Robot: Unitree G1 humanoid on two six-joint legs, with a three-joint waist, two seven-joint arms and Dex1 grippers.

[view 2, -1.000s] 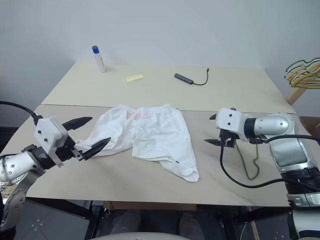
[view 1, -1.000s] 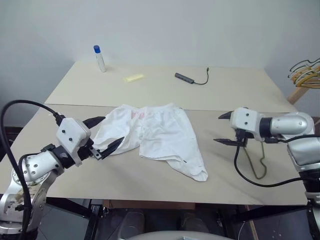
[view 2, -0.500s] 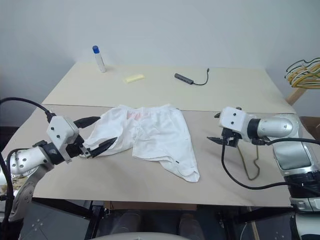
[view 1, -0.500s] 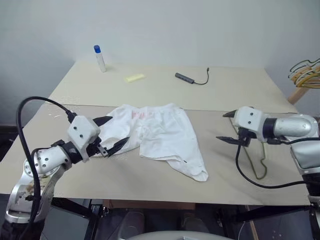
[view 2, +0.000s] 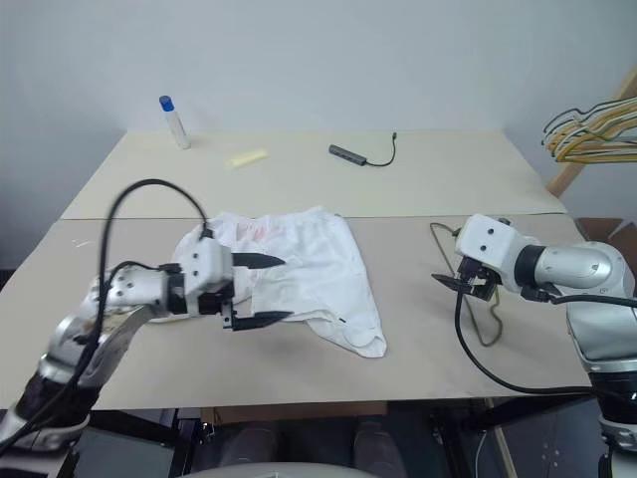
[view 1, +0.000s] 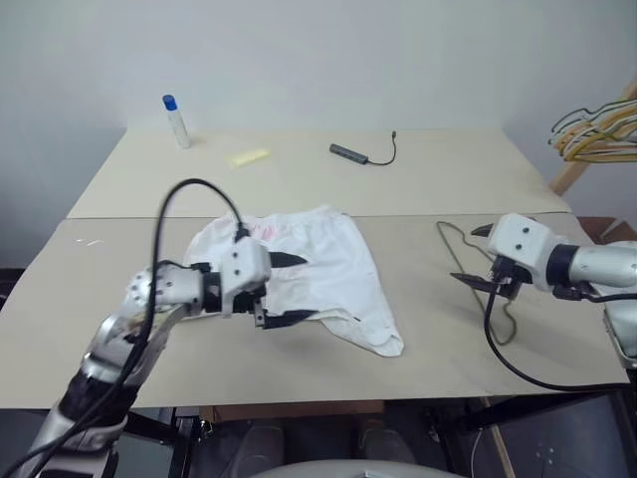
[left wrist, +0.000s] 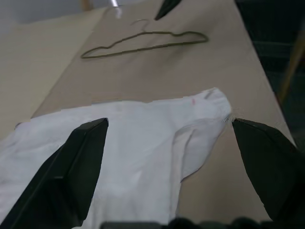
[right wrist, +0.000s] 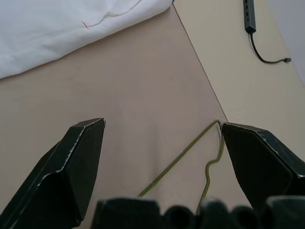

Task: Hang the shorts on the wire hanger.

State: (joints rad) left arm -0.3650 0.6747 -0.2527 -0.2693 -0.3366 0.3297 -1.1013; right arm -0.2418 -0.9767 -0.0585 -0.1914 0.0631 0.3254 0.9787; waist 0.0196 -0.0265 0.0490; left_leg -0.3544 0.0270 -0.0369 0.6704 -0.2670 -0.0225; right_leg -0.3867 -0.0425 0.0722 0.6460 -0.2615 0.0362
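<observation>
Right now your left gripper has its two black fingers spread wide, with nothing between them — it hangs just over the shorts, pointing toward the right side of the table. Your right gripper is spread just as wide and grasps nothing either; it sits above the wire hanger, with one corner of the wire showing between its fingers in the right wrist view.

Moving outward, the shorts lie crumpled flat on the near half of the table, waistband toward the far side, one leg trailing toward the front edge. The wire hanger lies flat to their right, apart from the cloth.

Farther back you have a white bottle with a blue cap, a yellow pad and a dark adapter with its cable (all well clear of the shorts). A bundle of hangers hangs at the far right — off the table.
</observation>
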